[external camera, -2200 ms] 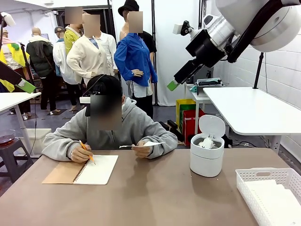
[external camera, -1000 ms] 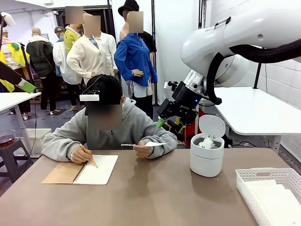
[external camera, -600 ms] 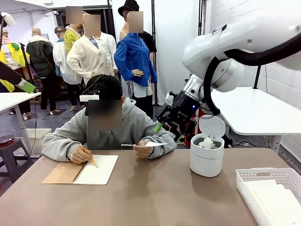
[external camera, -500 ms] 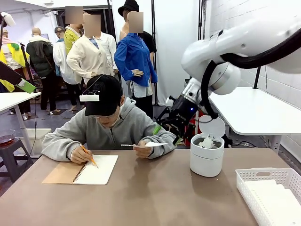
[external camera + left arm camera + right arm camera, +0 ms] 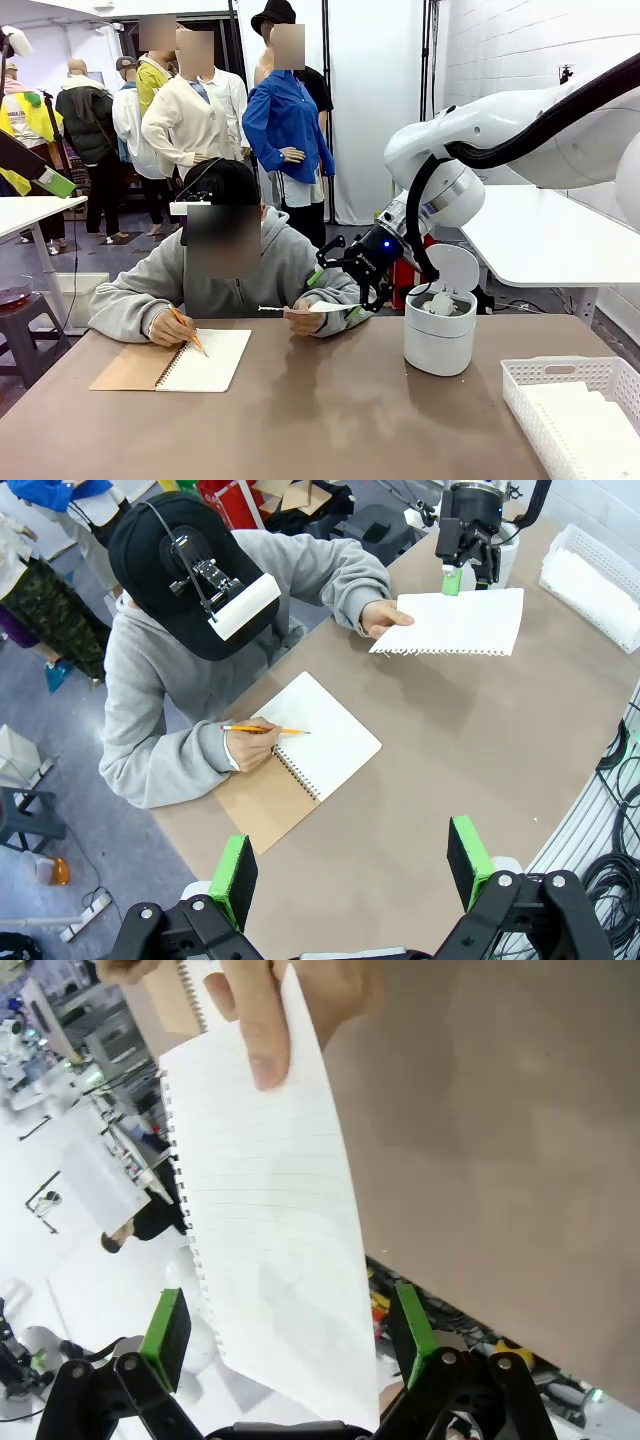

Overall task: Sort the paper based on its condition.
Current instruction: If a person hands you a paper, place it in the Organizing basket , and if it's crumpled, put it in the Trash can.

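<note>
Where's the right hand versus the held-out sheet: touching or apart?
Apart. Right wrist view: the sheet lies between the green pads of the open right hand, a gap showing beside each.

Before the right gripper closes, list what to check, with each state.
1. Right gripper open: ok.
2. Sheet edge between its pads: ok, by the right wrist view.
3. Sheet smooth, not crumpled: ok.
4. Hand on the far edge, away from the pads: ok.
5. Hand ready to let go: cannot tell.
6. Left gripper open, high over the table, out of the way: ok.
</note>
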Robot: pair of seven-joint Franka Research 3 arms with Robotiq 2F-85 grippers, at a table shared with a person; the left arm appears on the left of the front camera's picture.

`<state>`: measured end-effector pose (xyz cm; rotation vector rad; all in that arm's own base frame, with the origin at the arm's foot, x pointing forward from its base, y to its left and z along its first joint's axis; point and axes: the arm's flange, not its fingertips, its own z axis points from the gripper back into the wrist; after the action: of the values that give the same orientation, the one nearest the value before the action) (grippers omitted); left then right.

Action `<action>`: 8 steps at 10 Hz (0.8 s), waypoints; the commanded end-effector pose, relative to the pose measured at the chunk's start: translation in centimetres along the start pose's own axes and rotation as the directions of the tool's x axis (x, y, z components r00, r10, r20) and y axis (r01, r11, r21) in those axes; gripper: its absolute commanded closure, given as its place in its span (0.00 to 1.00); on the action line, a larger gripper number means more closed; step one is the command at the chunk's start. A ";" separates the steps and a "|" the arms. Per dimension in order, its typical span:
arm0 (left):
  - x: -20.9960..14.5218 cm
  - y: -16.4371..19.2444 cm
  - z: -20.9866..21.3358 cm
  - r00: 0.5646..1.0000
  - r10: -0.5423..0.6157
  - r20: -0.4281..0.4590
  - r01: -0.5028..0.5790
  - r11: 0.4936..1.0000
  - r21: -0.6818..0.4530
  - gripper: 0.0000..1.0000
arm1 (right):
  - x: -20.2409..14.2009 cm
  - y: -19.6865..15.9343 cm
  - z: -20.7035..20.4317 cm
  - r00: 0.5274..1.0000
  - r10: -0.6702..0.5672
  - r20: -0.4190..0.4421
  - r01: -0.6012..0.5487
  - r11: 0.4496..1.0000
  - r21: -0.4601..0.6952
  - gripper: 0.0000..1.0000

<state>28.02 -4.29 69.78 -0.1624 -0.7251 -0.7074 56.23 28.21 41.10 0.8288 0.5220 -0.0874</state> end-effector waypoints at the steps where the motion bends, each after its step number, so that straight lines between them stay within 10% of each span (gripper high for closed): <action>1: -0.1 0.0 0.0 1.000 0.002 0.001 -0.002 1.000 0.000 0.00 | 0.1 0.2 -0.4 0.998 -0.047 -0.038 0.048 0.997 0.052 0.00; 6: -0.1 0.0 0.0 1.000 0.002 0.001 -0.002 1.000 0.000 0.00 | -1.6 -0.5 -1.4 0.996 -0.032 -0.083 0.037 0.998 0.059 0.00; 8: -0.1 0.0 0.0 1.000 0.002 0.001 -0.002 1.000 0.000 0.00 | -2.0 -0.8 -1.4 0.993 0.030 -0.114 -0.023 0.997 0.068 0.40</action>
<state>28.02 -4.29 69.78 -0.1624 -0.7251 -0.7074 54.60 28.82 40.85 0.8654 0.6096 -0.0528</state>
